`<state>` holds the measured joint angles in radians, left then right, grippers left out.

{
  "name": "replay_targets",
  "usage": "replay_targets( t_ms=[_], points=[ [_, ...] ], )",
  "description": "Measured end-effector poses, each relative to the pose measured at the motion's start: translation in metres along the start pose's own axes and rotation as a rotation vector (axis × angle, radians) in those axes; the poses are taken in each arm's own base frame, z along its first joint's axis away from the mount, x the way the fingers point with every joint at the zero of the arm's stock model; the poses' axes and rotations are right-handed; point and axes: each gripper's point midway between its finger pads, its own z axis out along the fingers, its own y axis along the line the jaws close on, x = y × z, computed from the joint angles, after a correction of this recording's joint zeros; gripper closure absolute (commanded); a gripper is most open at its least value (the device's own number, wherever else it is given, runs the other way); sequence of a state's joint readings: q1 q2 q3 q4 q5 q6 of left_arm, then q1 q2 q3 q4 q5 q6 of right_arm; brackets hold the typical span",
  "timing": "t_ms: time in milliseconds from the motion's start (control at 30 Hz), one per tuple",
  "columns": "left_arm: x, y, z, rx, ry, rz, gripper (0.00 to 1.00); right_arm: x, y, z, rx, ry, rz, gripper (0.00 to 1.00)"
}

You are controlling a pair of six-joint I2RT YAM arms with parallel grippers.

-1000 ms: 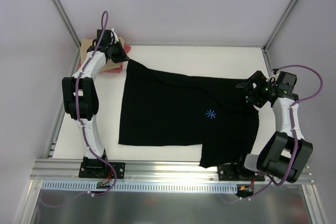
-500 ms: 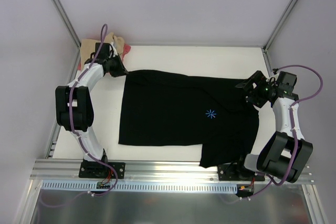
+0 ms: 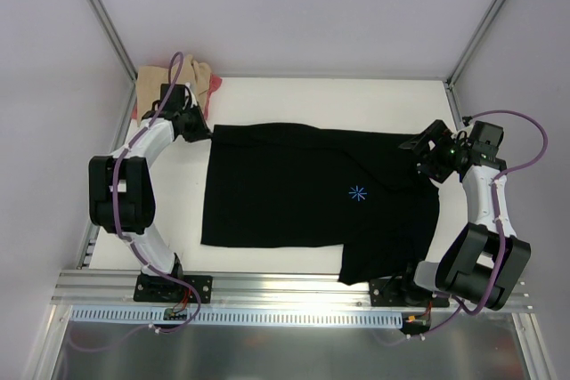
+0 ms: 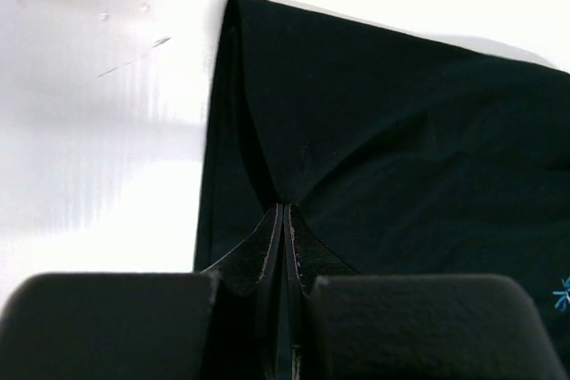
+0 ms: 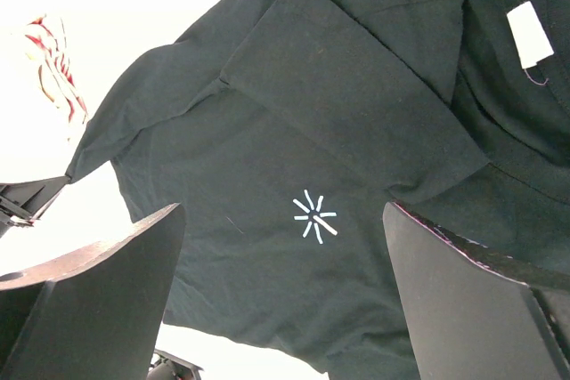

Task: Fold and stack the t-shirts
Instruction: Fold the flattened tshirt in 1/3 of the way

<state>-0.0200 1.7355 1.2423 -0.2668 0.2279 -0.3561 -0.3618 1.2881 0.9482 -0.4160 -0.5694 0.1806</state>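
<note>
The black t-shirt (image 3: 294,189) lies spread on the white table (image 3: 267,91), its light-blue starburst (image 3: 357,192) facing up. My left gripper (image 3: 205,129) is shut on the shirt's far-left corner; the wrist view shows black cloth (image 4: 401,131) pinched between the closed fingertips (image 4: 283,213). My right gripper (image 3: 426,154) hovers open over the shirt's right side by the collar. Its wide-apart fingers (image 5: 98,300) frame the starburst (image 5: 314,215) with nothing between them. A tan t-shirt (image 3: 153,80) and a pink-red one (image 3: 216,86) sit bunched at the far-left corner.
Metal frame posts (image 3: 98,6) rise at both back corners, and a rail (image 3: 285,287) runs along the near edge. The shirt's near-right part hangs over that rail. A white neck label (image 5: 528,33) shows inside the collar.
My left gripper has drawn the shirt's far-left corner nearer, away from the tan and pink-red pile, straightening the far edge. The right arm has stayed still.
</note>
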Motion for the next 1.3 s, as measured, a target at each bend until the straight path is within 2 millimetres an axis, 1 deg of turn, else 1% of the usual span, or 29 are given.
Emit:
replay_targets(
  t_ms=[133,200,267,400,533,567,600,633,667,700,833,900,933,967,1033,1100,1133,1167,1200,1233,1300],
  points=[
    [0.0,0.009,-0.003,-0.044,-0.02,0.006,1.0,0.0,0.001,0.0,-0.005,0.003,0.0,0.01],
    [0.003,0.014,-0.002,-0.06,-0.021,0.006,1.0,0.001,0.002,0.0,-0.009,0.004,0.0,0.0],
    [0.01,0.02,0.001,-0.08,-0.016,0.003,1.0,0.001,0.002,0.0,-0.012,0.006,0.001,0.01],
    [0.031,0.031,0.005,-0.104,0.025,-0.01,1.0,0.001,0.002,0.0,-0.013,0.006,0.001,0.01],
    [0.038,0.035,0.009,-0.111,0.035,-0.02,1.0,0.001,0.003,0.0,-0.017,0.008,0.001,0.01],
    [0.04,0.035,0.01,-0.112,0.04,-0.024,0.93,0.001,0.003,0.0,-0.017,0.008,0.001,0.01],
    [0.041,0.036,0.011,-0.114,0.044,-0.029,0.8,0.002,0.003,0.0,-0.018,0.009,0.001,0.0],
    [0.042,0.037,0.013,-0.116,0.048,-0.031,0.63,0.002,0.003,0.0,-0.019,0.009,0.001,0.01],
    [0.044,0.038,0.014,-0.119,0.053,-0.037,0.2,0.002,0.003,0.0,-0.02,0.009,0.001,0.0],
    [0.046,0.039,0.015,-0.124,0.058,-0.043,0.02,0.002,0.003,0.0,-0.02,0.009,0.001,0.01],
    [0.056,0.047,0.015,-0.157,0.069,-0.074,0.01,0.002,0.003,0.0,-0.019,0.009,0.001,0.0],
    [0.063,0.05,0.01,-0.166,0.063,-0.086,0.01,0.002,0.003,0.0,-0.018,0.01,0.003,0.01],
    [0.067,0.049,0.004,-0.159,0.045,-0.095,0.01,0.002,0.002,0.002,-0.017,0.014,0.007,0.0],
    [0.071,0.047,-0.004,-0.148,0.035,-0.1,0.01,0.001,0.001,0.004,-0.015,0.019,0.013,0.01],
    [0.071,0.034,-0.026,-0.091,-0.024,-0.103,0.01,0.0,-0.004,0.013,-0.008,0.042,0.039,0.0],
    [0.067,0.007,-0.048,0.013,-0.091,-0.075,0.01,-0.004,-0.005,0.025,-0.014,0.073,0.066,0.0],
    [0.063,-0.01,-0.059,0.08,-0.129,-0.052,0.01,-0.007,-0.006,0.033,-0.013,0.091,0.083,0.01],
    [0.062,-0.021,-0.065,0.122,-0.147,-0.038,0.01,-0.011,-0.007,0.043,-0.016,0.109,0.096,0.01],
    [0.063,-0.042,-0.078,0.197,-0.175,-0.002,0.01,-0.014,-0.007,0.053,-0.019,0.127,0.107,0.01],
    [0.066,-0.054,-0.085,0.248,-0.186,0.019,0.01,-0.016,-0.006,0.064,-0.023,0.15,0.117,0.0],
    [0.081,-0.078,-0.098,0.349,-0.183,0.056,0.01,-0.021,-0.001,0.085,-0.037,0.184,0.125,0.0]
  ],
)
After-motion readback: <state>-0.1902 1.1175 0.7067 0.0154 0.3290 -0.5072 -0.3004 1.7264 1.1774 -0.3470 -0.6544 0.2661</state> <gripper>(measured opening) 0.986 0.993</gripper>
